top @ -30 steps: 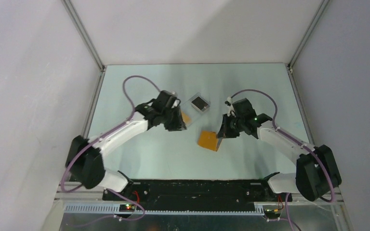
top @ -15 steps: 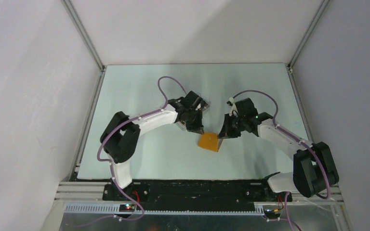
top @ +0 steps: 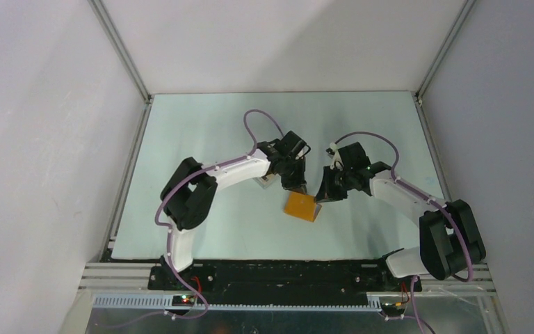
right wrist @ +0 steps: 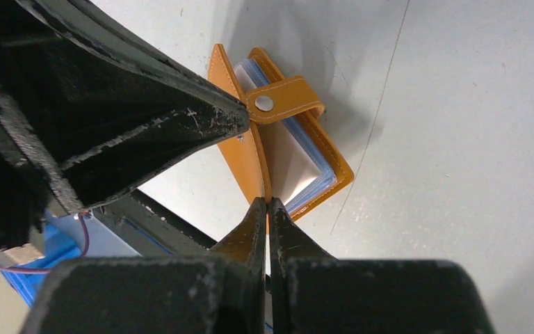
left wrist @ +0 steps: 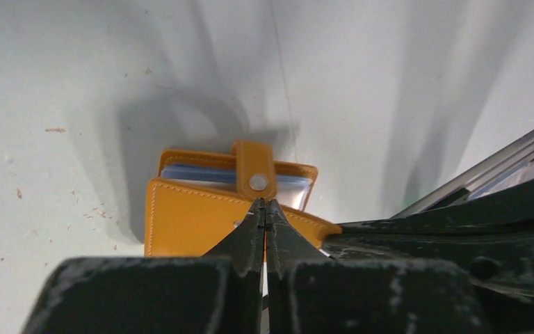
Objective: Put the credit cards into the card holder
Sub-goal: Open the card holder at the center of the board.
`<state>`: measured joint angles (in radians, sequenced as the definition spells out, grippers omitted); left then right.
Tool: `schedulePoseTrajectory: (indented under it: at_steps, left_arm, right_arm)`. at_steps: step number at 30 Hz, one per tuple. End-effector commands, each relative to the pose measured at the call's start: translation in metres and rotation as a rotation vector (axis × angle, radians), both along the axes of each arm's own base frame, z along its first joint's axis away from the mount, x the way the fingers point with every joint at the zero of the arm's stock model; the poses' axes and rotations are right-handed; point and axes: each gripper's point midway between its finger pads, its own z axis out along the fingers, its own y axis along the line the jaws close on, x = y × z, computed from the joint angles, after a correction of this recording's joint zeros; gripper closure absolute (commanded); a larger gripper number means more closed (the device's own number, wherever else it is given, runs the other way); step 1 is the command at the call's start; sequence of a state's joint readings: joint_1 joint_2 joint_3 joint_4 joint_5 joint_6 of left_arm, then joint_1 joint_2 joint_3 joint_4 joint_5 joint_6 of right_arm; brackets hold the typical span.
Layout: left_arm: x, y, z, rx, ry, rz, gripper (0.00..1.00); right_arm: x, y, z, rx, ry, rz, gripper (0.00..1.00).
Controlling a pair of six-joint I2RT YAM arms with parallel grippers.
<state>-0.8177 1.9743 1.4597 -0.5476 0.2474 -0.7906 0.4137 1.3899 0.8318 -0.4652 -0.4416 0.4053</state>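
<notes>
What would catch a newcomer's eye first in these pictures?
The orange card holder sits partly open in the middle of the table, clear sleeves showing inside. Both grippers meet at it: the right gripper is shut on its raised cover, and the shut left gripper points its tip at the snap tab.

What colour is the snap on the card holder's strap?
Silvery snap on the orange strap of the card holder; clearest in the left wrist view.

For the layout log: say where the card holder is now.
Top view, centre: the card holder lies between the left end effector at its far edge and the right end effector at its right side.
</notes>
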Motion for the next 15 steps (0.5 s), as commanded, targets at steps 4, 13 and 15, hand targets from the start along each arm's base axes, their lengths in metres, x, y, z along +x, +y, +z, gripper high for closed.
schedulePoseTrajectory:
  at_steps: [4, 13, 15]
  left_arm:
    - [0.026, -0.019, 0.019, -0.046, -0.05, 0.043, 1.0]
    - [0.051, 0.046, 0.042, 0.011, -0.16, 0.192, 0.93]
    - [0.057, 0.07, 0.058, 0.016, -0.212, 0.241, 0.87]
  right_arm:
    - [-0.005, 0.002, 0.004, -0.001, -0.025, 0.055, 1.0]
    - [-0.007, 0.008, 0.034, -0.068, -0.245, 0.105, 1.0]
    - [-0.009, 0.009, 0.041, -0.104, -0.316, 0.111, 1.0]
